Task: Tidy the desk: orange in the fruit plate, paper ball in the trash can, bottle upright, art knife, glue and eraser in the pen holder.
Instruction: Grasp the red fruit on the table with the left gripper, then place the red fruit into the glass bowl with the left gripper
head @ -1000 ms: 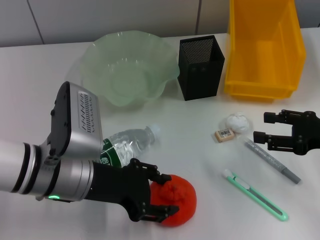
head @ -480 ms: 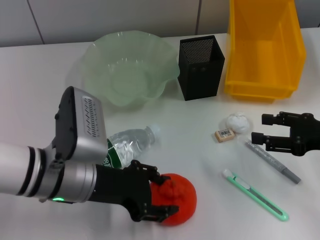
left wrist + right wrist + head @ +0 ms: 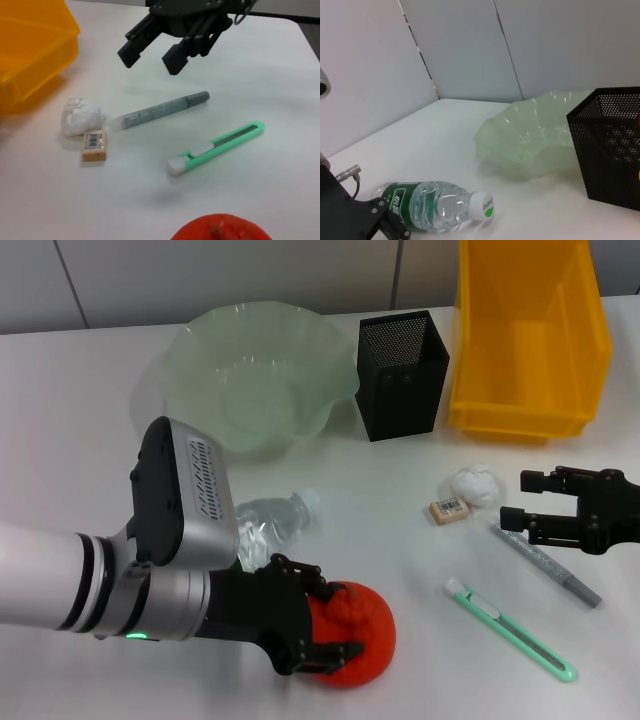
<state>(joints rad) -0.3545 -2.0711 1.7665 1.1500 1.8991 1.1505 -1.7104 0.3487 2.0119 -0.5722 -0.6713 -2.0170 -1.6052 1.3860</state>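
We are working on the orange step; nearest to us, our left gripper [image 3: 318,632] is reaching low across the counter [image 3: 60,440] with its fingers clamped around the orange [image 3: 355,632], which seems to be sitting on the surface; the forearm is lying almost level, coming in from our left, wrist turned so the fingers are wrapping the fruit from the side. Just beyond it the bottle [image 3: 268,522] is lying on its side; to the right the art knife [image 3: 510,629], the glue [image 3: 545,562], the eraser [image 3: 449,510] and the paper ball [image 3: 474,485] are waiting untouched. Our right gripper [image 3: 535,502] is hovering beside the glue with its fingers apart. We judge the next move to be lifting the orange clear over the bottle and carrying it to the fruit plate [image 3: 250,375] at the far side, near the pen holder [image 3: 402,375] and trash can [image 3: 528,330].
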